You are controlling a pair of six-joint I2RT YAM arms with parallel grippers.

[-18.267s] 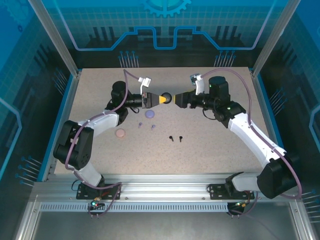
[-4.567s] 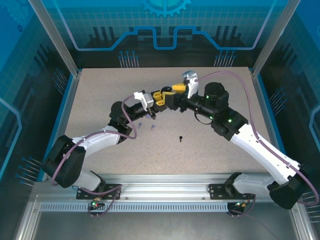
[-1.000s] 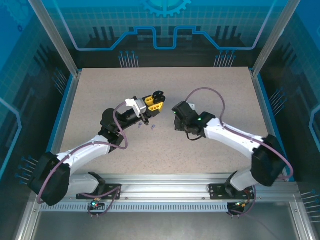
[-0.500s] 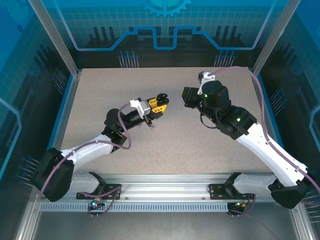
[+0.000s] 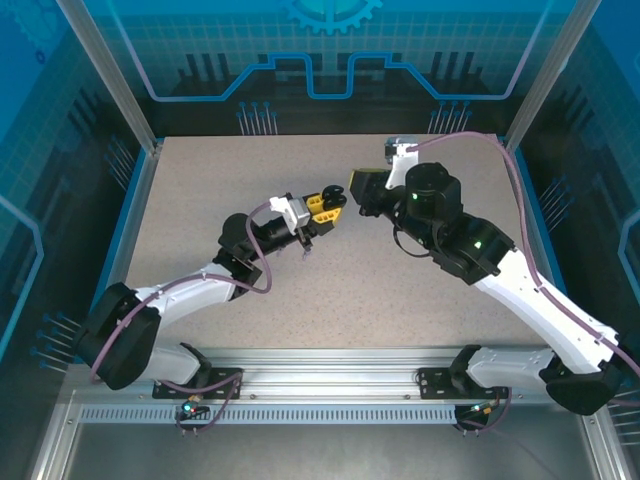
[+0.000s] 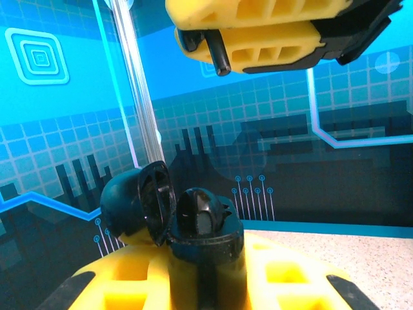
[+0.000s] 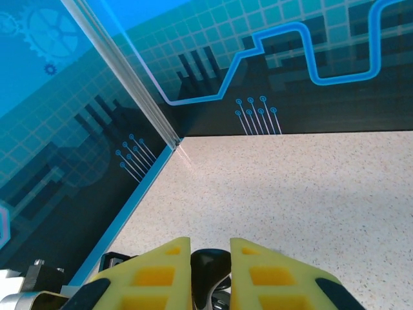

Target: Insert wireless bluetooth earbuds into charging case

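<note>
Two arms are meeting above the middle of the tabletop [image 5: 190,190]; the right arm is reaching further left than half a second ago, narrowing the gap. Bare surface is lying all round, with the side walls well apart. The left fingers [image 5: 322,203] are clenching the black charging case [image 6: 193,223], its lid hanging open. The right fingers [image 5: 356,188] are pinching a black earbud [image 6: 218,57] near that case, not touching. A tiny lavender earbud [image 5: 307,250] is lying beneath the left wrist.

Top cam: high, from 6 o'clock, facing 12. Left wrist: close, low, faces between 2 and 3 o'clock. Right wrist: faces 11. All share table [image 5: 200,200], back wall [image 5: 320,80].
</note>
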